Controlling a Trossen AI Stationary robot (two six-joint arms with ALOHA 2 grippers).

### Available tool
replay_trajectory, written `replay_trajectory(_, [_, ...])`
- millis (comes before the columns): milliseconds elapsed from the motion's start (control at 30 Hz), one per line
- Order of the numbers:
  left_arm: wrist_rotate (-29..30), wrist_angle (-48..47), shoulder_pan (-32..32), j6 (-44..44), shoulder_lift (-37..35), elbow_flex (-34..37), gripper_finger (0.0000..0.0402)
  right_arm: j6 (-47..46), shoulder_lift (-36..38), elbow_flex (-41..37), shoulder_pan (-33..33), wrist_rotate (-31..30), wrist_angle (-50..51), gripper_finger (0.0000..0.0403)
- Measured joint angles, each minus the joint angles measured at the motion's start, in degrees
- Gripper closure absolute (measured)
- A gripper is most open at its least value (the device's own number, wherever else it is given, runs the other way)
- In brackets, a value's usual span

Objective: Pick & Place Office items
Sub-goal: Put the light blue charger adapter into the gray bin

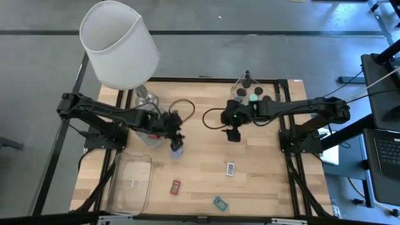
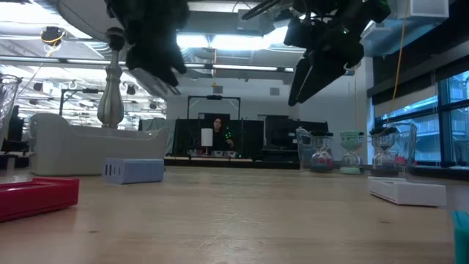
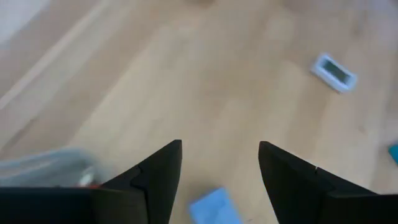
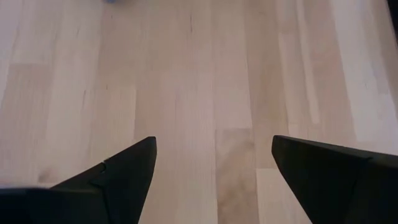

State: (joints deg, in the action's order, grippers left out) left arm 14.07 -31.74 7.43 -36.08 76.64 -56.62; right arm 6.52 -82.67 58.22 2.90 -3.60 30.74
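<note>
Four items lie loose on the worktop [image 1: 262,169]: a blue piece [image 1: 177,150] directly under the left hand [image 1: 176,139], a white-labelled piece [image 1: 230,168] near the middle, a red block [image 1: 175,186] and a teal piece [image 1: 220,203] toward the near edge. Several sand timers with dark or teal ends sit in a clear tray [image 1: 239,83] at the far right, so that part looks done; the other clear tray [image 1: 131,182] at the near left seems nearly bare, with only a faint speck I cannot identify. By my reckoning the job is well under way but not finished. The left hand hangs above the blue piece with fingers [image 3: 155,177] about half open, holding nothing. The right hand [image 1: 232,134] hovers over bare wood near the centre, its fingers [image 4: 118,174] wide apart and holding nothing.
</note>
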Motion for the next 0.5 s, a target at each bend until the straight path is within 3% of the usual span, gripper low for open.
replay_trajectory(233, [-0.26,4.94,3.58,1.67,5.77,-0.02,0.0154,1.67,0.00,-0.57,0.00,0.00,-1.40,0.0081])
replay_trajectory(400, [-2.02,4.55,3.70,-8.13,9.63,-0.09,0.0140,1.64,0.00,-0.57,0.00,0.02,-1.41,0.0081])
replay_trajectory(500, [-6.50,4.42,2.59,-17.09,12.16,-0.09,0.0137,1.64,0.00,-0.57,0.00,0.02,-1.60,0.0081])
